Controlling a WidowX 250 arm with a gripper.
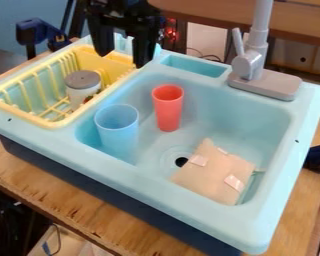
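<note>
The black two-finger gripper (124,57) hangs, fingers apart, above the far end of the yellow plastic dish rack (64,121), on the sink's left. A white container with a grey lid (82,86) is inside the rack. The light-blue sink basin (239,110) holds a blue cup (117,129) at left, a red cup (168,110) farther back and a beige, pillow-like piece (215,172) near right.

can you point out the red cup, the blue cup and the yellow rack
Red cup (168,110): camera view, middle of its side
Blue cup (117,132): camera view, its side
Yellow rack (52,123): camera view, near corner of its rim
</note>
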